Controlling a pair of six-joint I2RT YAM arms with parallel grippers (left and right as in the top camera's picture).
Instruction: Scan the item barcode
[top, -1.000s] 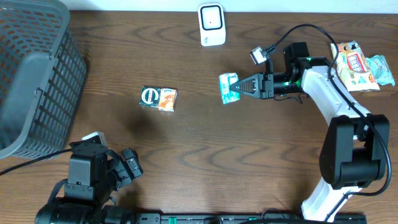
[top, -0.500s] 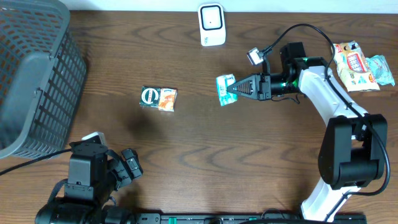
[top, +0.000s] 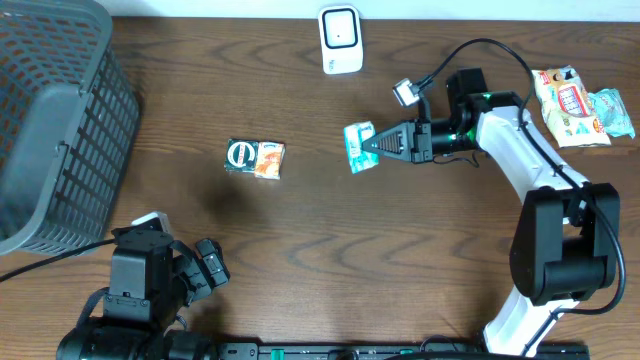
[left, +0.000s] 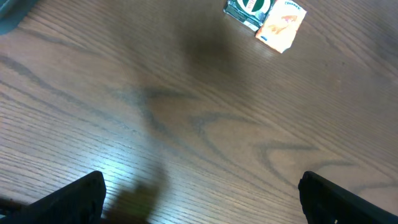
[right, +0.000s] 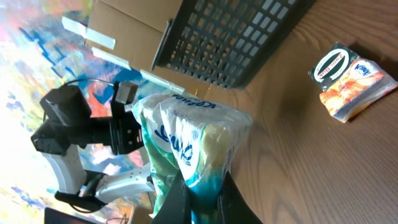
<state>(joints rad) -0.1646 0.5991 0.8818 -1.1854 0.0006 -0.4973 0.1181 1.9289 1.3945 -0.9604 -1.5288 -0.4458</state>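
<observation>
basket (top: 60, 120): grey mesh, far left of table (top: 400, 250)
left gripper (left: 202, 180): near front edge, jaws wide apart, nothing between them
green-orange packet (top: 255, 158): lying flat mid-left, well apart from both arms
scanner (top: 340, 40): white, upright at back edge, about centre
teal-white packet (top: 358, 146): the item, pinched at its right end, in front of scanner, not touching it
right gripper (top: 378, 145): points left, clamped tight on teal-white packet
spare packets (top: 580, 105): small pile, far right back corner
</observation>
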